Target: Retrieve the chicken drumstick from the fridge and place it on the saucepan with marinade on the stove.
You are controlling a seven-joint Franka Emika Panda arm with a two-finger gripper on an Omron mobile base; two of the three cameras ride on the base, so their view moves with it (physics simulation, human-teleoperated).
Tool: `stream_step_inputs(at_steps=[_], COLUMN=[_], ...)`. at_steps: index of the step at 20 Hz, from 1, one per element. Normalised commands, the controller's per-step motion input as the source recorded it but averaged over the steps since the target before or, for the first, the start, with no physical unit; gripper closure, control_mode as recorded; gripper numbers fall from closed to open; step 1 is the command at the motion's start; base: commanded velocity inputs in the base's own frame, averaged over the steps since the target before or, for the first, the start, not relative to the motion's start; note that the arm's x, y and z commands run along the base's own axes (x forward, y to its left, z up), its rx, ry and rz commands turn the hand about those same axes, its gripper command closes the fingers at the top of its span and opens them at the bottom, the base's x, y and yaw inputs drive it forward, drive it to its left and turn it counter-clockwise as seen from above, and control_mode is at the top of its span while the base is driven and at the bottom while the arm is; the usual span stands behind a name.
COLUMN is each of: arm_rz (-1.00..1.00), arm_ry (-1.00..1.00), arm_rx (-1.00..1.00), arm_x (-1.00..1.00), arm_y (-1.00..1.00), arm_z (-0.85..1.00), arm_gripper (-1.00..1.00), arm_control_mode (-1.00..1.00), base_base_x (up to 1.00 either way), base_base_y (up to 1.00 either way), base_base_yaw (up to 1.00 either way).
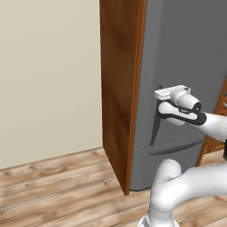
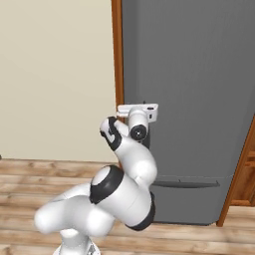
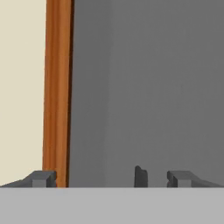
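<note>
Claw [image 3: 111, 178] is spread fully wide, nothing between the fingers, holding nothing. Its tips are still short of the fridge [image 3: 166, 87] door, which is shut. The dark handle [image 3: 140, 176] shows as a short stub between the two fingertips, closer to the one on the hand view's right. In the left base view the handle [image 1: 154, 128] runs vertically, top end just by the hand, rest hanging below. The fingers do not yet straddle it. Chicken drumstick is presumably behind that door. Wooden side panel [image 1: 119, 88] flanks the fridge's left.
</note>
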Motion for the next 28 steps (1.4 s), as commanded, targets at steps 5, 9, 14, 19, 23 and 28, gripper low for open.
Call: stream_step_inputs(at_steps=[5, 9, 14, 19, 23, 28], arm_rz=[0.0, 0.0, 0.0, 0.0, 0.0, 0.0], arm_ry=[0.0, 0.0, 0.0, 0.0, 0.0, 0.0], arm_rx=[0.0, 0.0, 0.0, 0.0, 0.0, 0.0], arm_x=[0.24, 0.24, 0.19, 0.17, 0.2, 0.24], arm_y=[-0.1, -0.11, -0.04, 0.0, -0.04, -0.05], arm_z=[0.0, -0.02, -0.16, -0.23, -0.22, -0.18], arm_gripper=[-1.0, -1.0, -1.0, -1.0, -1.0, -1.0], arm_control_mode=[-1.0, -1.0, -1.0, -1.0, -1.0, -1.0], base_base_x=[0.0, 0.0, 0.0, 0.0, 0.0, 0.0], base_base_y=[0.0, 0.0, 0.0, 0.0, 0.0, 0.0], base_base_yaw=[0.0, 0.0, 0.0, 0.0, 0.0, 0.0])
